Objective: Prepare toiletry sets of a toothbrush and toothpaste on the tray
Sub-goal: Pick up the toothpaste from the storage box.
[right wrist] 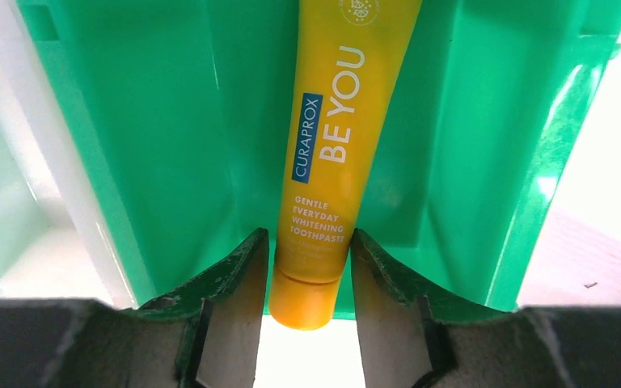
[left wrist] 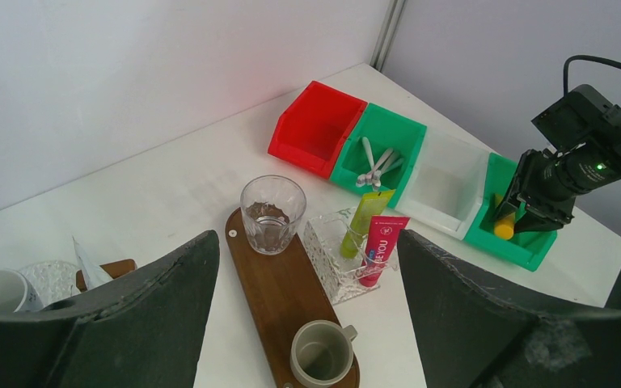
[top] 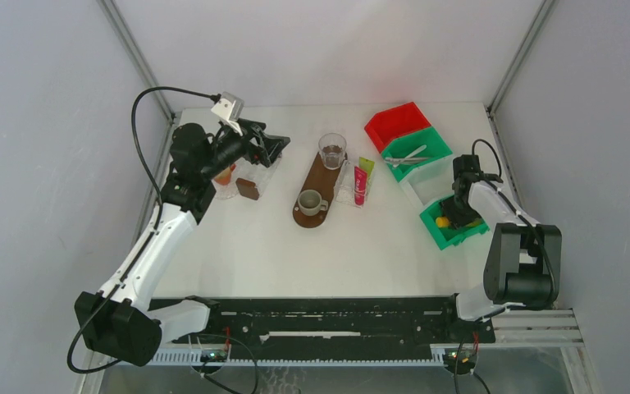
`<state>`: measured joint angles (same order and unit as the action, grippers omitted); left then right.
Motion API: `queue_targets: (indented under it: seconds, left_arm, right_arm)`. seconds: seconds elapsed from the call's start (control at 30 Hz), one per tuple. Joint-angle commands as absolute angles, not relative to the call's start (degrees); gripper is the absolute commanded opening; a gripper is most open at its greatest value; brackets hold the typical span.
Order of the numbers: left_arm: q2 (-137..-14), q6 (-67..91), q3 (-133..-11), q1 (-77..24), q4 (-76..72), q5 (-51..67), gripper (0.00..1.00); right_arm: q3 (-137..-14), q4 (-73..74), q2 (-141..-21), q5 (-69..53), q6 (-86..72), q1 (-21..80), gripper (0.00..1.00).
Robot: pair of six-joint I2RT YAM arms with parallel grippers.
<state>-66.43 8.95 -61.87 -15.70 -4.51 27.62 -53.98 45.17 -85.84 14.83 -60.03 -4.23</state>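
Straddling the cap end of a yellow tube [right wrist: 323, 145], the right gripper [right wrist: 309, 259] is set down into the near green bin [right wrist: 170, 121]. Its jaws are narrow, one finger close against each side of the tube's neck. Whether they actually clamp it cannot be told. The tube lies flat on the bin floor, label up, cap towards the wrist camera.

The left gripper [top: 269, 152] hangs over the far left of the table [top: 238, 246], jaws spread wide, holding nothing.

The tray [left wrist: 279, 291], brown wood, lies mid-table. It carries a glass [left wrist: 272, 212] at its far end and a mug [left wrist: 322, 356] at its near end. No tube or brush is on it.

A clear holder [left wrist: 327, 250] sits just right of the tray. A pink tube [left wrist: 380, 250] and a lime tube [left wrist: 364, 218] stand in it, side by side, leaning.

Bins run in a row at the right: red bin [left wrist: 315, 125], far green bin [left wrist: 400, 133], white bin [left wrist: 449, 182], then the near green bin. White brushes [left wrist: 376, 162] lie in the far green bin.
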Motion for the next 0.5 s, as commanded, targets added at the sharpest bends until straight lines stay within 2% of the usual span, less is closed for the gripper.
queue_targets:
  seconds: [0.0,0.13,0.3,0.47]
  left_arm:
    - [-65.1,7.9,-63.3,-15.3,-5.4,27.6,0.85]
    - [-65.0,7.8,-63.2,-15.3,-5.3,27.6,0.85]
    - [-64.9,7.7,-63.2,-15.3,-5.1,27.5,0.85]
    - [-64.9,7.7,-63.2,-15.2,-5.0,27.5,0.85]
  right_arm:
    - [-53.3,41.7,-85.6,14.3,-61.9,-4.7,0.48]
    - [-52.5,40.5,-85.8,12.6,-62.5,-5.3,0.47]
    - [-52.4,40.2,-87.7,10.9,-62.5,-5.5,0.55]
    - [-52.2,39.3,-87.3,10.3,-62.2,-5.6,0.50]
